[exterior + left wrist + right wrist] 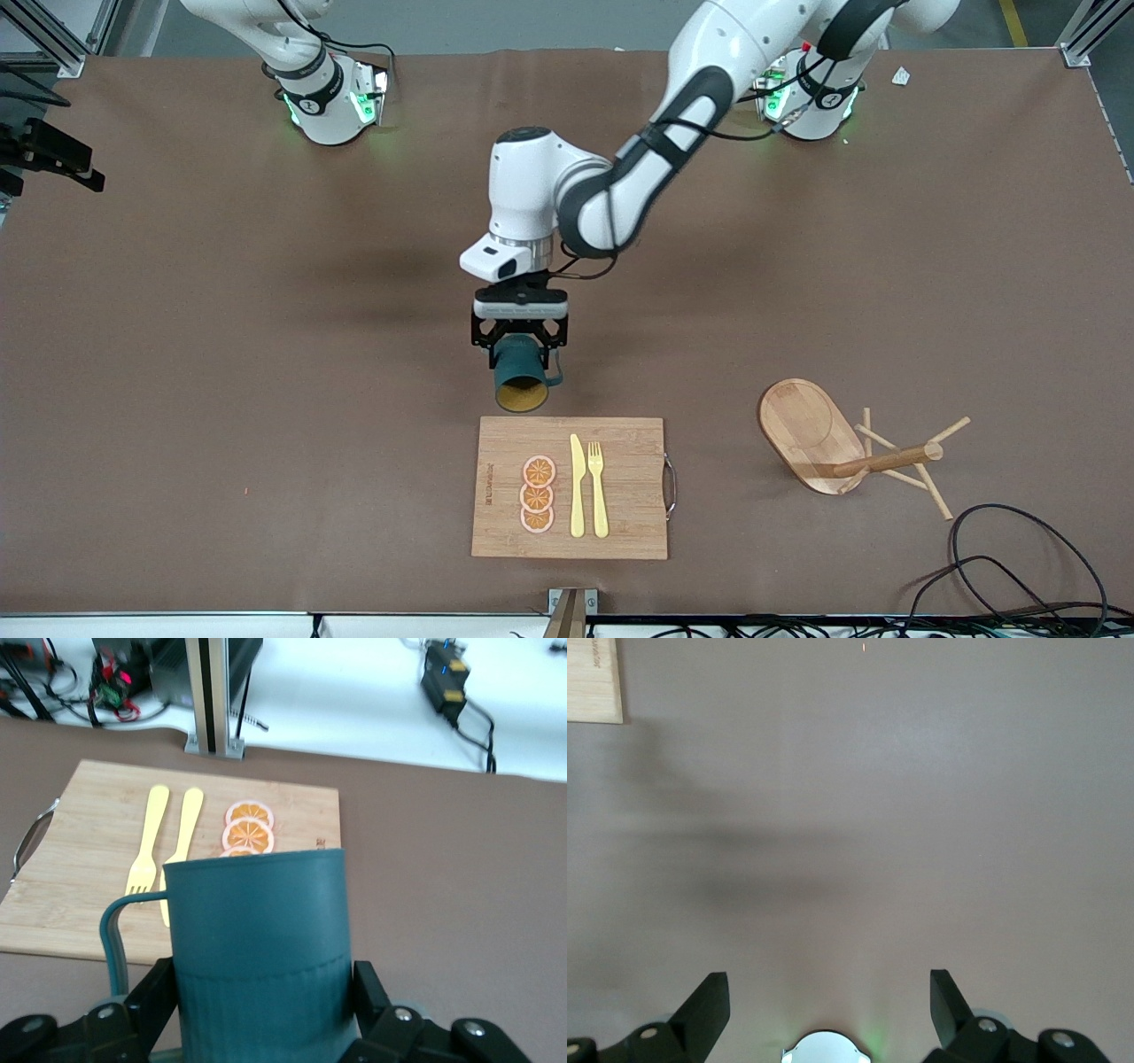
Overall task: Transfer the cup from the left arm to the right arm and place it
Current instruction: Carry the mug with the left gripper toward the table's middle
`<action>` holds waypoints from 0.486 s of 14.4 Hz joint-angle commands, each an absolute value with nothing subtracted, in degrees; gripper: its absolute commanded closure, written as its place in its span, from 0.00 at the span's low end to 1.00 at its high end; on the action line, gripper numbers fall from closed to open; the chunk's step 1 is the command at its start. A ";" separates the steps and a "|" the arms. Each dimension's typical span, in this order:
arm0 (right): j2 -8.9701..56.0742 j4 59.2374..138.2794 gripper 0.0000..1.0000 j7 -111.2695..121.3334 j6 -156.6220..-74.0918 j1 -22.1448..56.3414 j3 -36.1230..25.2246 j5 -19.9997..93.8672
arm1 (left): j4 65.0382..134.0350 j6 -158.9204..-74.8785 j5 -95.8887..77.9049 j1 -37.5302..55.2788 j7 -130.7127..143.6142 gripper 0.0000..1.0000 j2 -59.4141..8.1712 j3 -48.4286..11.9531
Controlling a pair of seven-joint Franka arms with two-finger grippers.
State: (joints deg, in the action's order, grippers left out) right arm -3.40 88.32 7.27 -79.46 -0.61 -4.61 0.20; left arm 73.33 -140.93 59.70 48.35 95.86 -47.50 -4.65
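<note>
The dark teal cup (521, 372) has ribbed sides, a loop handle and a tan-yellow inside. My left gripper (521, 341) is shut on its body and holds it in the air, tipped so that its mouth faces the front camera. It hangs over bare table beside the wooden cutting board (629, 443). In the left wrist view the cup (257, 939) fills the space between the black fingers (152, 992) of the left gripper (261, 997). My right gripper (828, 992) is open and empty over bare table near its own base; it is at the left edge of the front view.
A yellow knife (577, 487), a yellow fork (598, 487) and three orange slices (538, 494) lie on the board. A wooden mug tree (886, 459) with an oval base (802, 430) lies tipped over toward the left arm's end. Black cables (1019, 567) lie near the front edge.
</note>
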 commanded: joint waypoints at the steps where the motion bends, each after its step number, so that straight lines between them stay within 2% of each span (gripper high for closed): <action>1: -1.67 88.33 0.00 7.38 -79.45 -2.72 -4.04 0.44 | 72.42 -140.80 68.78 57.45 107.89 0.40 -50.52 4.19; 3: -1.15 88.33 0.00 7.47 -79.98 -2.72 -4.04 0.35 | 72.33 -138.44 74.76 61.85 113.35 0.42 -53.33 7.37; 7: 1.93 88.24 0.00 7.38 -81.20 -3.43 -4.04 0.00 | 72.33 -131.14 88.39 66.78 126.96 0.44 -58.35 7.91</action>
State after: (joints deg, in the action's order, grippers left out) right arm 0.86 88.34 7.29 -80.27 -2.04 -4.77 0.20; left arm 73.71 -133.24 83.19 64.56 120.82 -55.76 6.66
